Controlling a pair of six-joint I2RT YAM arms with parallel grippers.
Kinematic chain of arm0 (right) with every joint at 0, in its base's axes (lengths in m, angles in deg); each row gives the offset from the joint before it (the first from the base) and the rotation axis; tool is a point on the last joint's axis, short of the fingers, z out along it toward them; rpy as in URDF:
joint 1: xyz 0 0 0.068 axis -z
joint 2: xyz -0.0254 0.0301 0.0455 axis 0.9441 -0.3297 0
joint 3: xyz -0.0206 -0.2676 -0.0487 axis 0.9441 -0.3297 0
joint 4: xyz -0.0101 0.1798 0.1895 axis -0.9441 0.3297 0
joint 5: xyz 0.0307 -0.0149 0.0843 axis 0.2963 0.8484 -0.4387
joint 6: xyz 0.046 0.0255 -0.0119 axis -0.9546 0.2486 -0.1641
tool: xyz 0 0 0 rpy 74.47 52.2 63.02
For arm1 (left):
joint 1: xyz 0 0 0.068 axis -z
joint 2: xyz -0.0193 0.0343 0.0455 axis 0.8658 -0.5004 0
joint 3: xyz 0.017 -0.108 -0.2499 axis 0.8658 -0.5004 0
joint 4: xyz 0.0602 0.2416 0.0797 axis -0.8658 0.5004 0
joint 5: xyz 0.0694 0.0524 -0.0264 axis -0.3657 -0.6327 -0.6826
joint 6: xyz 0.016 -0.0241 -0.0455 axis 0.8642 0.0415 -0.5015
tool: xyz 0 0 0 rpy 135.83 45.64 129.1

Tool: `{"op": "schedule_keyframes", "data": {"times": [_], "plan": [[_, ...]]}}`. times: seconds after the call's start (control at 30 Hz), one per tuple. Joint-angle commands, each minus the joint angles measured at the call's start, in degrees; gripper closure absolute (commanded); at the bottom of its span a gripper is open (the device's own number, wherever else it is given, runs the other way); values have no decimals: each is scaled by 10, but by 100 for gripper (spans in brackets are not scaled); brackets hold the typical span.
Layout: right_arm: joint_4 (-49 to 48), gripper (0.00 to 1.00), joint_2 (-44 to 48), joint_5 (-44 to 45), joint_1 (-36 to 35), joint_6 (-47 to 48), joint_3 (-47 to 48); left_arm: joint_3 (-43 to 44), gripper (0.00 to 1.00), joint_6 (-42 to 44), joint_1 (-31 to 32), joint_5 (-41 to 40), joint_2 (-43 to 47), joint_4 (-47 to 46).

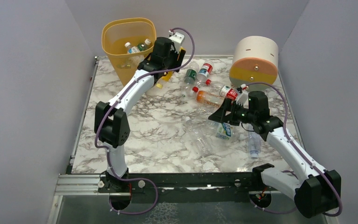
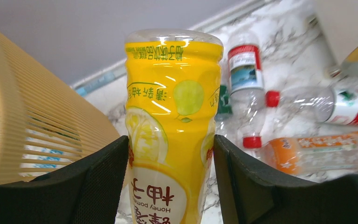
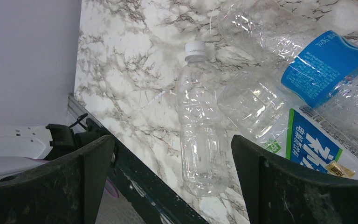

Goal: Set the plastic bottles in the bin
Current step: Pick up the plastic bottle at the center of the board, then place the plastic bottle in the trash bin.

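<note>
Top external view: the bin [image 1: 128, 42] stands upright at the table's [image 1: 140, 135] far left corner and contains at least two bottles. The left gripper [image 1: 164, 73] is just beside the bin's right wall. Loose bottles lie on their sides between the bin and the round drum [image 1: 255, 58]. The right gripper [image 1: 219, 115] is above a cluster of clear bottles.

Left wrist view: both pads press the sides of a yellow-labelled bottle [image 2: 172, 93]. Its long axis runs outward along the fingers and its print reads inverted. The slatted bin wall is at left. An orange bottle [image 2: 317, 151] lies crosswise at right.

Right wrist view: the jaws are spread wide with nothing gripped. An unlabelled clear bottle [image 3: 200, 130] lies flat below, its white cap pointing away. Blue-labelled bottles lie just beside it.
</note>
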Motion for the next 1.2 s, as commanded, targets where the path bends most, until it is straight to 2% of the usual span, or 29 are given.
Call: {"op": "schedule_keyframes", "data": {"times": [0.0,0.23,0.37,0.53,0.7,0.9,1.17], "plan": [[7,0,17,-9,-2,-1,-9,60,34,-18,1,52,64,18],[7,0,24,-11,-3,-2,-12,155,33,-37,-1,78,104,22],[6,1,26,-14,-3,-4,-13,190,33,-31,-12,59,108,-2],[11,0,34,-15,-3,-4,-14,225,34,-46,-83,69,98,-40],[12,0,37,-16,-3,-3,-21,232,35,-89,-177,110,76,-95],[9,1,36,-17,-3,-4,-25,249,35,-94,-226,124,31,-128],[8,0,30,-14,-3,-3,-26,178,36,-106,-268,121,4,-189]]}}
